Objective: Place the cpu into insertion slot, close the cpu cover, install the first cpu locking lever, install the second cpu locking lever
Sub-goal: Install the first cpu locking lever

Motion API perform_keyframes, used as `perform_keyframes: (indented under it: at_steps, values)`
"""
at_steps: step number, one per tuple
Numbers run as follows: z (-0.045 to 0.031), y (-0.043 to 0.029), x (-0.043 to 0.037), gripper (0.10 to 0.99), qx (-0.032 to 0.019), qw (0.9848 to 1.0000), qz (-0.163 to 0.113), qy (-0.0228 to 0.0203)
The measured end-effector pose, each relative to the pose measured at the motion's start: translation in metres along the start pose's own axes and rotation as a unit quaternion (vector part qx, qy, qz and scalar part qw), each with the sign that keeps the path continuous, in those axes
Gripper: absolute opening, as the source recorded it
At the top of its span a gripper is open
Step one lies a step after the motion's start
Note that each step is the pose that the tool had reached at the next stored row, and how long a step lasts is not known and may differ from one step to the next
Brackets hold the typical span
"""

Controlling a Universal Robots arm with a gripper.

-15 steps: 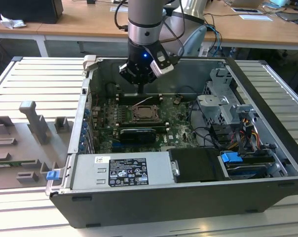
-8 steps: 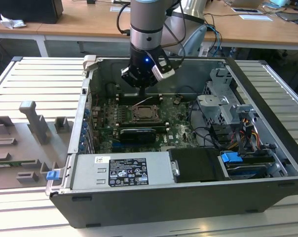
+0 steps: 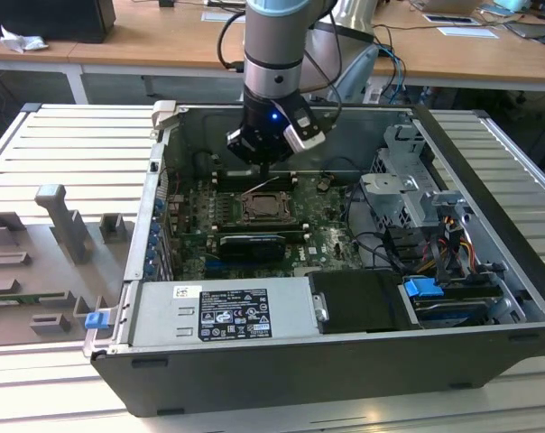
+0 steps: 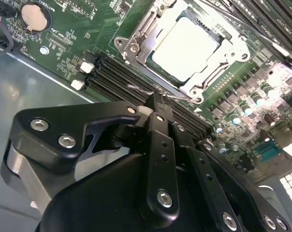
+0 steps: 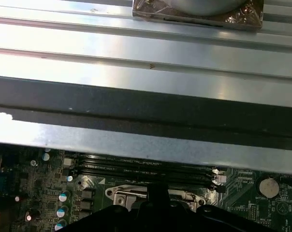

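In the second wrist view the cpu (image 4: 184, 46), a pale square chip, lies in the insertion slot (image 4: 210, 37). The silver cpu cover (image 4: 136, 48) is folded down flat around it. A thin wire locking lever (image 4: 139, 88) runs along the socket edge beside the memory slots. My gripper (image 4: 157, 105) is shut, its black fingertips (image 4: 153, 102) right at that wire, with nothing clamped between them. In the exterior view the gripper (image 3: 266, 169) hangs just behind the socket (image 3: 266, 207) inside the open computer case. The first wrist view shows the cover's edge (image 5: 126, 195) below the memory slots.
Long black memory slots (image 4: 112, 79) lie next to the socket. A black graphics card (image 3: 247, 244) sits in front of it and a power supply (image 3: 223, 311) along the case front. Drive bays and cables (image 3: 417, 225) fill the exterior view's right. A coin battery (image 4: 35, 15) is on the board.
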State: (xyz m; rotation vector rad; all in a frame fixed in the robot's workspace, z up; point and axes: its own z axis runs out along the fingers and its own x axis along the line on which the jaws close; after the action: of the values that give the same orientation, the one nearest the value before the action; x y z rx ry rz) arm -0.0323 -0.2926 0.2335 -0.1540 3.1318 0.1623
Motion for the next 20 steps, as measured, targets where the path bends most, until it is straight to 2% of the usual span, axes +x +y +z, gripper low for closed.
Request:
perform_keyframes:
  at_steps: [9, 20]
  values:
    - [0.0049, 0.0007, -0.0035, 0.106, -0.0014, 1.0, 0.002, -0.0003]
    - [0.013, 0.0004, -0.0126, 0.106, -0.0015, 1.0, 0.002, -0.0003]
